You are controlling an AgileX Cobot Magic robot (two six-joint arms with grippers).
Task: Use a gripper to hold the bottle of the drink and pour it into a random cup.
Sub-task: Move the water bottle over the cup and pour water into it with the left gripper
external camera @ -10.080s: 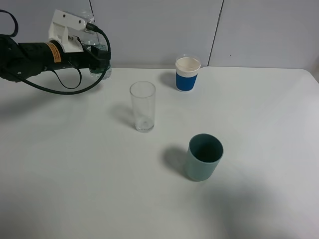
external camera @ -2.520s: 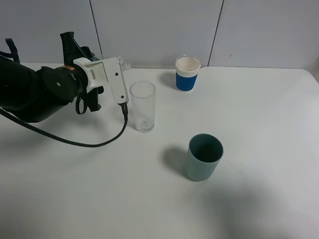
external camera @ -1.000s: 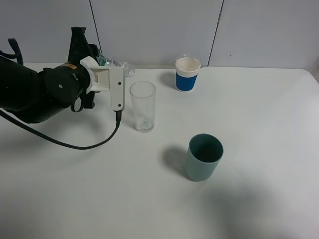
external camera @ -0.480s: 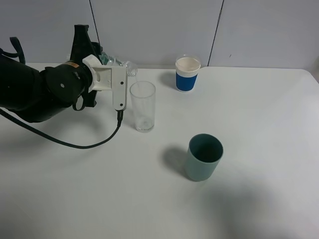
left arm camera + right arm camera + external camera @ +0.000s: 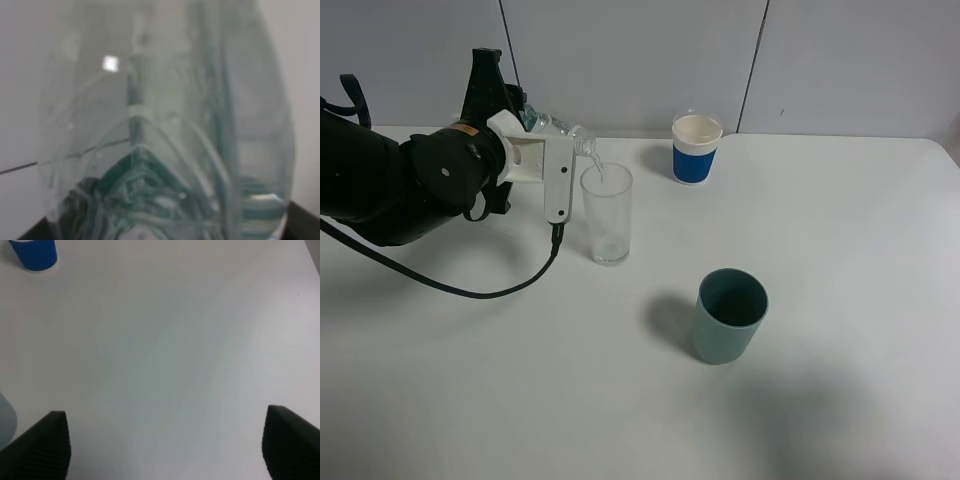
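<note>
One bottle (image 5: 165,150), clear thin plastic, sits clamped in the left gripper (image 5: 523,128). It is tipped, its mouth just past the fingers and over the rim of the glass (image 5: 607,215). A thin stream falls in. Likely light, crushable and slick. Best hold: mid-body, firm not hard. Blue cup (image 5: 696,150) stands beyond, teal cup (image 5: 728,315) nearer and to the right. Right gripper (image 5: 165,445) gapes, nothing between.
</note>
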